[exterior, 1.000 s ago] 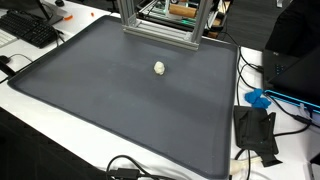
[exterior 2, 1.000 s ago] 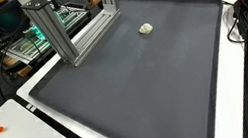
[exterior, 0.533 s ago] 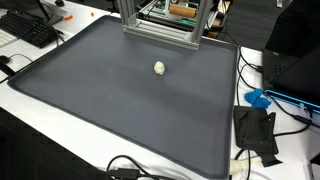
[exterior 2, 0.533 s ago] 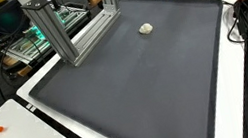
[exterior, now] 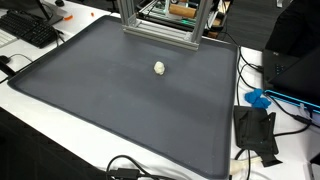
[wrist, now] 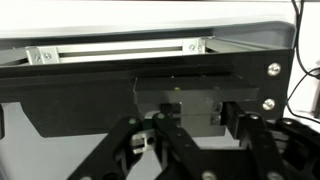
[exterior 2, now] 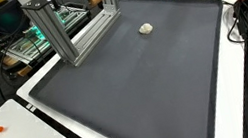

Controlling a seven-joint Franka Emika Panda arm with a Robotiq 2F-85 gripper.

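In the wrist view my gripper (wrist: 198,118) is dim and very close to a black panel (wrist: 90,95) under an aluminium rail (wrist: 120,48). Its two dark fingers (wrist: 234,115) stand apart with a gap between them, and I see a dark grey block in that gap. Neither the gripper nor the arm appears in the exterior views. A small whitish lump (exterior: 160,68) (exterior 2: 146,29) lies alone on the dark grey mat (exterior: 120,110) (exterior 2: 137,87), towards the aluminium frame (exterior: 160,22) (exterior 2: 57,29).
A keyboard (exterior: 30,30) lies beside the mat on the white table. Cables, a black device (exterior: 255,130) and a blue object (exterior: 258,98) sit along another edge. Electronics racks (exterior 2: 19,46) stand behind the frame. A small orange piece (exterior 2: 0,129) lies on the white table.
Nothing has visibly moved in either exterior view; the whitish lump stays where it was.
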